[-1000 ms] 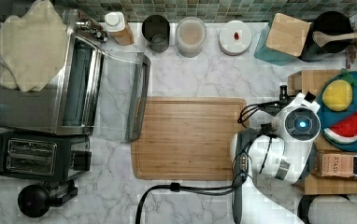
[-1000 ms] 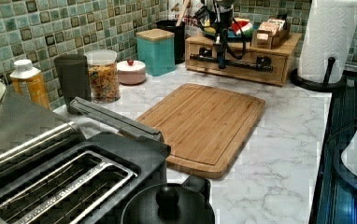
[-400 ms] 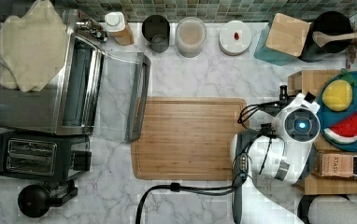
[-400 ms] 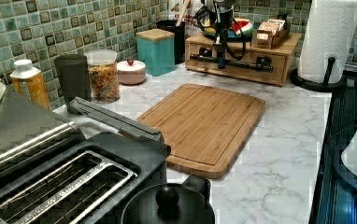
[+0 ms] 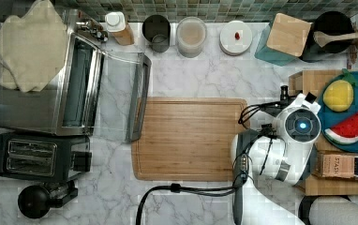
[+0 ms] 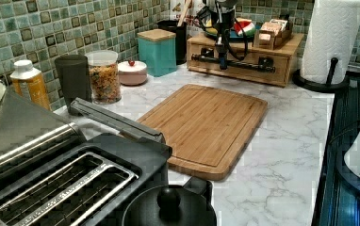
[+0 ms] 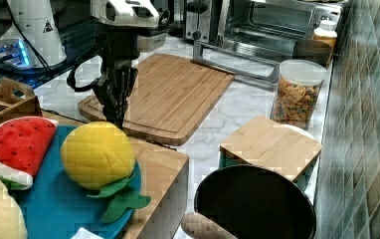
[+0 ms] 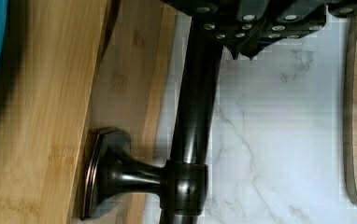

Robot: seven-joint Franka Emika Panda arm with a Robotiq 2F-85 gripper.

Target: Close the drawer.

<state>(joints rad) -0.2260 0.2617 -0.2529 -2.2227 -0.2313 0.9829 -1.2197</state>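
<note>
The drawer (image 6: 244, 71) sits in the wooden box unit (image 5: 308, 80) at the top view's right, its front (image 8: 132, 93) close against the box. A dark bar handle (image 8: 195, 107) runs along the front on short posts. My gripper (image 8: 244, 49) hangs straight down at that handle (image 6: 237, 64), shut, with its fingertips (image 8: 256, 39) against the bar on the side away from the box. In the right view the gripper (image 7: 114, 112) stands just in front of the box's edge. The arm hides most of the drawer front in the top view.
A blue plate (image 5: 353, 93) with toy fruit and a tea box (image 5: 348, 165) rest on the box. A bamboo cutting board (image 5: 189, 138) lies beside it. The toaster oven door (image 5: 137, 96) hangs open. A paper towel roll (image 6: 331, 40) and a teal canister (image 6: 157, 49) flank the box.
</note>
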